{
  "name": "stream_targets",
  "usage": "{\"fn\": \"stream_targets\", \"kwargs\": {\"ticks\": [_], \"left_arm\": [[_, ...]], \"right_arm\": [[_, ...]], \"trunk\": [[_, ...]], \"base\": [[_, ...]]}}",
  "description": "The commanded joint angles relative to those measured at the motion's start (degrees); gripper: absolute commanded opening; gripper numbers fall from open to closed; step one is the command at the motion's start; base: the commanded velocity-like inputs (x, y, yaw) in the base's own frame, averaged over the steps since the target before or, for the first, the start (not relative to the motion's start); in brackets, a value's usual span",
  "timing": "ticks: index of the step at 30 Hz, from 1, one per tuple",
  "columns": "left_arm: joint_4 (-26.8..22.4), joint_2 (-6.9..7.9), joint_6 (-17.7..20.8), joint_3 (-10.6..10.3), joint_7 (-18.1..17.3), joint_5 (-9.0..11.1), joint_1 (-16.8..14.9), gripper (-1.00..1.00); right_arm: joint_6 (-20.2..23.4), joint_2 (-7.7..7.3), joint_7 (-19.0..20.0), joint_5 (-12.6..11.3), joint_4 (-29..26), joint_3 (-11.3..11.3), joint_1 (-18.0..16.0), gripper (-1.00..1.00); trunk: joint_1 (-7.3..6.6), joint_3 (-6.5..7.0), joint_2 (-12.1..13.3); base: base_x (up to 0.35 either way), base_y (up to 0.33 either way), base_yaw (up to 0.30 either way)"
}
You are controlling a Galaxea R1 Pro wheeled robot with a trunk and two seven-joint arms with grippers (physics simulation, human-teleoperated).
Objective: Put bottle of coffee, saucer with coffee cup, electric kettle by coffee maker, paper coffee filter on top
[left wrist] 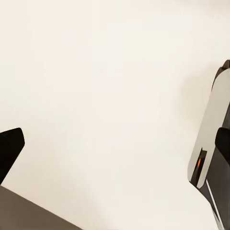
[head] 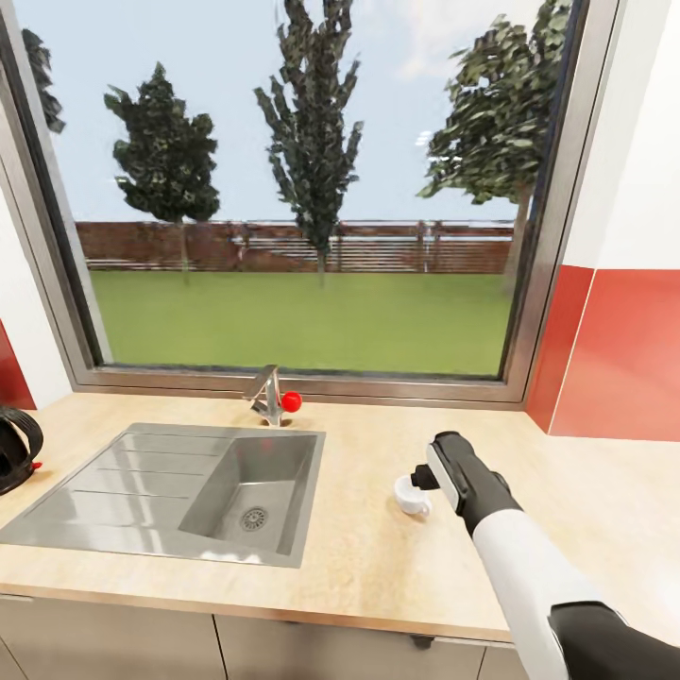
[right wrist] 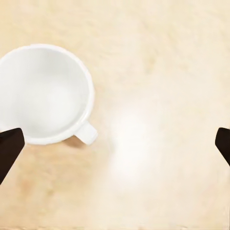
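A small white coffee cup stands upright on the light wood kitchen countertop, right of the sink. My right gripper hovers directly above it, pointing down. In the right wrist view the cup shows from above, empty, with its handle toward the middle of the gap. The right gripper is open, and the cup sits off toward one fingertip. At the far left edge of the head view, a black loop handle of the electric kettle pokes in. My left gripper is open over a plain cream surface.
An inset steel sink with a drainboard takes up the counter's left half, with a tap and red knob behind it. A large window spans the back wall. A red-and-white wall closes off the right.
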Motion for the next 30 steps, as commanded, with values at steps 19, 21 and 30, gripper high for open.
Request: {"fn": "stream_targets", "kwargs": {"ticks": [19,21,30], "left_arm": [[0.12,-0.07,-0.23,0.42,0.22,-0.33,-0.04,1.00],[0.12,-0.07,-0.23,0.42,0.23,-0.33,-0.04,1.00],[0.12,-0.07,-0.24,0.42,0.25,-0.35,-0.04,1.00]], "right_arm": [[0.14,0.10,-0.22,-0.17,2.21,0.15,-0.02,1.00],[0.14,0.10,-0.23,-0.17,2.24,0.15,-0.02,1.00],[0.14,0.10,-0.24,-0.17,2.29,0.15,-0.02,1.00]], "trunk": [[0.02,-0.02,-0.05],[0.02,-0.02,-0.05],[0.02,-0.02,-0.05]], "base": [[0.045,0.000,0.000],[0.046,0.000,0.000],[0.105,0.000,0.000]]}}
